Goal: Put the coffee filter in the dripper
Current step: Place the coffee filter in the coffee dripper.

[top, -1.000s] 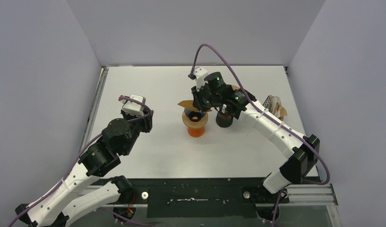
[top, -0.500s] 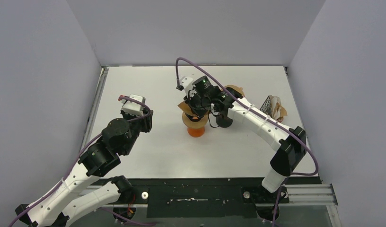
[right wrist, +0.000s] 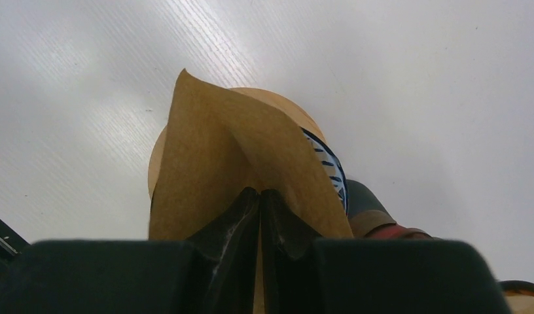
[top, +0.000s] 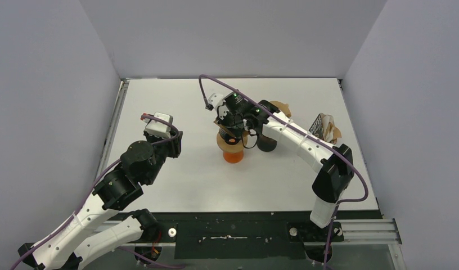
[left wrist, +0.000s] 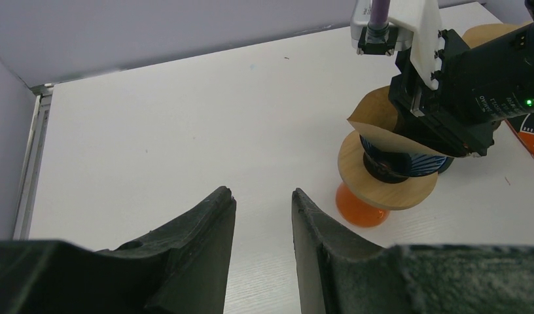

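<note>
The brown paper coffee filter is pinched between the fingertips of my right gripper, which is shut on it. It hangs directly over the dripper, a blue-patterned cone on a wooden disc above an orange base. In the left wrist view the coffee filter overlaps the rim of the dripper; how deep it sits is hidden by the right gripper. My left gripper hovers open over bare table, left of the dripper, with nothing between its fingers.
A dark cup stands just right of the dripper. More brown filters lie behind it. A printed packet rests near the right wall. The table is walled on three sides.
My right arm has come down and brought the filter lower over the dripper. The left arm has not moved.
</note>
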Tool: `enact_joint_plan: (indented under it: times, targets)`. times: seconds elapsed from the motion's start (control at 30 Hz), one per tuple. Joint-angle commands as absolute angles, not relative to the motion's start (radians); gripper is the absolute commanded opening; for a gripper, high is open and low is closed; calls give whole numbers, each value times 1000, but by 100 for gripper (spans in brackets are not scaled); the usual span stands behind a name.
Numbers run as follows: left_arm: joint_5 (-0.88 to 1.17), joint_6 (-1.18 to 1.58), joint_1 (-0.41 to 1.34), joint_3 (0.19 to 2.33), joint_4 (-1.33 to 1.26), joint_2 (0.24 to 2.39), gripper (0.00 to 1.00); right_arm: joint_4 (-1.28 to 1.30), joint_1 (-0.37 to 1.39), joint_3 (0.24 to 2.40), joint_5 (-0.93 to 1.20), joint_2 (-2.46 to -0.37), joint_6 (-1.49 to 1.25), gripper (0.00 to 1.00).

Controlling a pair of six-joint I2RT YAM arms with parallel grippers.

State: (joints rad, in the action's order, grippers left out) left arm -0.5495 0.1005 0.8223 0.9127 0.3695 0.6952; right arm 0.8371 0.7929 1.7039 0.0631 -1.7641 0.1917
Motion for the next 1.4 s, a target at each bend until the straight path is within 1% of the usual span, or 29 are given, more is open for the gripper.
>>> enact_joint_plan:
  times: [0.0,0.3,0.53,0.63,0.93,1.03,1.17,1.37]
  targets:
    - [-534,104,816,915,326,684,35,871,797,1762,32,-1770,219,10]
    - [-534,103,816,916,326,686,35,881,796,1769,59,-1772,215,25]
    - [-532,103,816,916,326,690,35,901,795,1791,79,-1774,196,33]
    - [-532,103,817,915,326,692,35,912,792,1804,96,-1780,178,34]
    - [-532,101,817,916,327,689,35,950,782,1848,101,-1819,158,34]
    - [-533,101,816,915,327,688,35,951,784,1853,78,-1827,163,32]
    - [-534,101,816,916,328,687,35,938,785,1853,76,-1836,163,16]
    - [-536,101,817,915,327,686,35,919,784,1845,50,-1831,166,5]
